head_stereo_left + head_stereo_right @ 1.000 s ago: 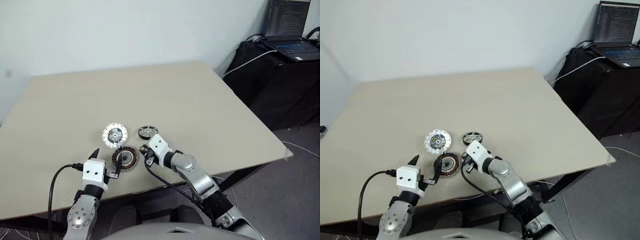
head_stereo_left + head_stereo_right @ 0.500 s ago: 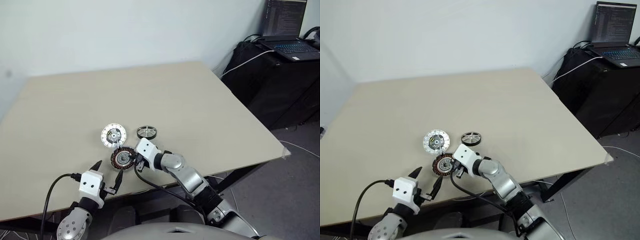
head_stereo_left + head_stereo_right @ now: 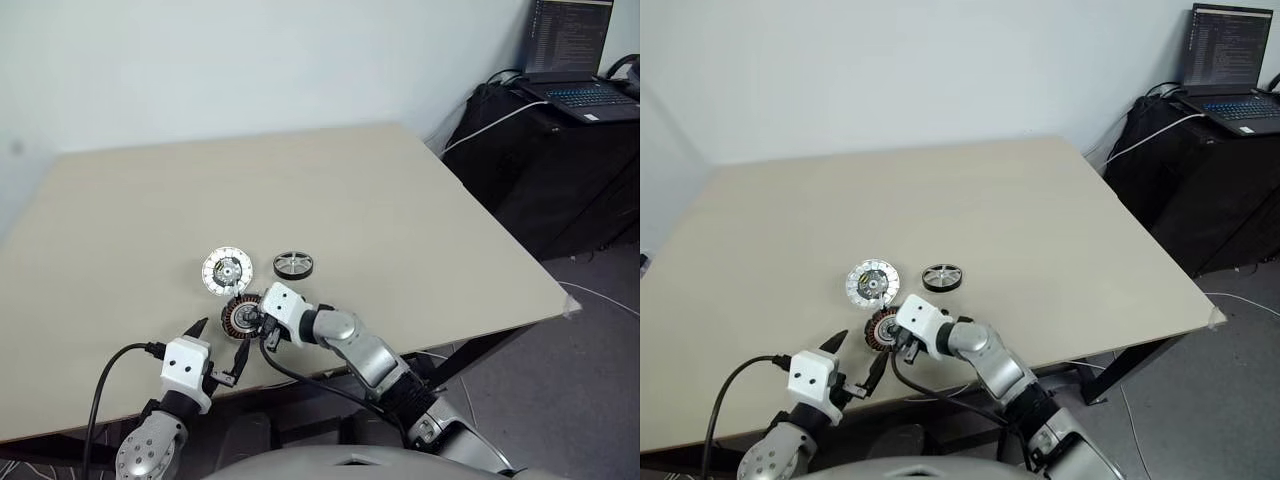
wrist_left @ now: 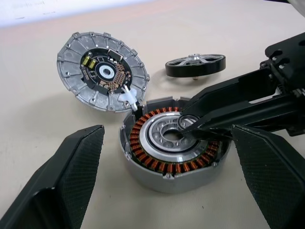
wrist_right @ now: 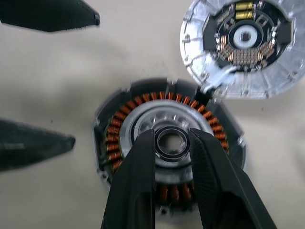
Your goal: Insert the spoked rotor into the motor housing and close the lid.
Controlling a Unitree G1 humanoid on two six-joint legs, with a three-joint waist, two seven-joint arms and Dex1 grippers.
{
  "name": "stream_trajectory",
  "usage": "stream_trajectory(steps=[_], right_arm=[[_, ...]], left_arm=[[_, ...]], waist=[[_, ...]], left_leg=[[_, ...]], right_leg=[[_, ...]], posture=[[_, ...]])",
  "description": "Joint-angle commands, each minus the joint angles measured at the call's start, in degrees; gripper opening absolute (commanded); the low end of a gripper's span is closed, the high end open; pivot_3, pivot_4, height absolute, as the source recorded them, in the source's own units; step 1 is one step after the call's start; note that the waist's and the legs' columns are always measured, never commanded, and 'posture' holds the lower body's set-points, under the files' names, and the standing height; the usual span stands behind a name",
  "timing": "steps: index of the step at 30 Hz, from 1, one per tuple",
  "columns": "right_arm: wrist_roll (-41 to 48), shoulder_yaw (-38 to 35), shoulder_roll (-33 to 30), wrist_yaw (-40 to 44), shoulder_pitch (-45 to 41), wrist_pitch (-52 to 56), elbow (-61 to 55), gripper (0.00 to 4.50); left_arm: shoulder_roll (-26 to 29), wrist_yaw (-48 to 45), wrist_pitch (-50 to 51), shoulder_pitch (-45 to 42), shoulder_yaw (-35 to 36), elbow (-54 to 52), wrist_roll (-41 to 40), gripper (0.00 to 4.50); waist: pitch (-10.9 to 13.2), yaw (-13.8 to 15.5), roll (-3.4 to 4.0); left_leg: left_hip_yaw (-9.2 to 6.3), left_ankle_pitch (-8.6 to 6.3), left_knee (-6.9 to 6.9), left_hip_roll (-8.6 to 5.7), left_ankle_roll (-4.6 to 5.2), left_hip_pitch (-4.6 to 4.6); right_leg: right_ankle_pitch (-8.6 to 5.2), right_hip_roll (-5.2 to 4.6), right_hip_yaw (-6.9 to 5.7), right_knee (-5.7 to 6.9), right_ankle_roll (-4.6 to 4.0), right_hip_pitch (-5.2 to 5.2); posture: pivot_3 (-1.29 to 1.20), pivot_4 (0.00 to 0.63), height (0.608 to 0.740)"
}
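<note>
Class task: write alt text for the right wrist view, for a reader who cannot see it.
The right gripper holds a small black ring over the grey centre of the motor housing, a puck ringed with copper windings. The lid lies touching the housing's rim, and the left gripper's fingers stand apart beside it.

Right gripper (image 5: 172,139) closed on a small black ring (image 5: 171,143), held over the grey centre of the motor housing (image 5: 167,148). Copper windings (image 5: 125,117) ringed around that centre inside a dark rim. Lid (image 5: 245,45) touching the housing's rim, circuit face up, pale segments around the edge. Two black fingertips of the left gripper (image 5: 47,76) spread wide apart, beside the housing on the beige table (image 5: 71,200).
</note>
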Motion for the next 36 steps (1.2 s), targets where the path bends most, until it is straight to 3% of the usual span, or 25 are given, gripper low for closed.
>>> stream_trajectory(steps=[1,11,12,19,23,27,34,36], right_arm=[[0.3,-0.7,1.0,0.1,-1.2,-1.9,-0.4,0.69],[0.3,-0.9,1.3,0.3,-1.4,-2.6,0.1,0.69],[0.3,-0.9,1.4,0.2,-1.4,-2.9,0.2,1.25],[0.6,-1.0,1.6,0.3,-1.1,-3.5,0.0,3.32],[1.3,-2.0,1.4,1.0,-0.9,-3.0,-1.2,3.32],[1.0,-2.7,0.7,0.8,-1.0,-2.0,-2.7,2.40],[-0.8,-0.7,-1.2,1.9,-1.2,2.3,-7.2,0.08],[-1.3,0.2,-1.8,2.5,-1.1,3.9,-8.3,0.03]], left_arm=[[-0.1,0.3,1.0,-0.2,-0.7,-3.9,0.3,4.50],[-0.4,1.4,4.2,-1.0,-1.9,-6.4,1.0,4.50],[-0.4,1.5,4.5,-1.0,-2.0,-6.6,1.0,4.50],[-0.5,1.7,5.7,-1.1,-2.3,-7.4,1.3,4.50],[-0.5,1.6,5.8,-1.3,-2.3,-7.3,1.1,4.50],[-0.6,1.4,5.3,-1.5,-2.2,-6.5,0.9,4.50],[-0.4,0.8,3.7,-1.6,-1.9,-4.3,0.5,4.50],[-0.3,0.5,3.1,-1.6,-1.7,-3.5,0.4,4.50]], waist=[[0.0,0.0,0.00],[0.0,0.0,0.00],[0.0,0.0,0.00],[0.0,0.1,-0.01],[0.0,0.0,0.00],[0.0,0.0,0.01],[0.0,0.1,0.00],[0.0,0.1,0.00]], left_leg=[[0.00,0.00,-0.01,0.00,0.00,0.00],[0.00,0.00,-0.01,0.00,-0.01,0.00],[0.00,0.00,-0.01,0.00,-0.01,0.00],[0.00,0.00,-0.01,0.00,-0.01,0.00],[0.00,0.00,-0.01,0.00,-0.01,0.00],[0.00,0.00,-0.02,0.00,-0.02,0.00],[0.00,0.00,-0.02,0.00,-0.02,0.00],[0.00,0.00,-0.02,0.00,-0.02,0.00]], right_leg=[[0.00,0.00,0.00,0.00,-0.01,0.00],[-0.01,0.01,0.00,0.00,-0.01,0.00],[-0.01,0.01,0.00,0.00,-0.01,0.00],[-0.01,0.00,0.00,0.00,-0.01,0.00],[-0.01,0.01,0.00,0.00,-0.01,0.00],[-0.01,0.01,0.00,0.00,-0.02,-0.01],[-0.01,0.00,0.00,-0.01,-0.02,-0.01],[-0.01,0.00,0.00,0.00,-0.02,-0.01]], posture=[[0.00,0.000,0.740],[0.00,0.000,0.740],[0.00,0.000,0.740],[0.00,0.000,0.740],[0.00,0.000,0.740],[0.00,0.000,0.740],[0.00,0.000,0.740],[0.00,0.000,0.740]])
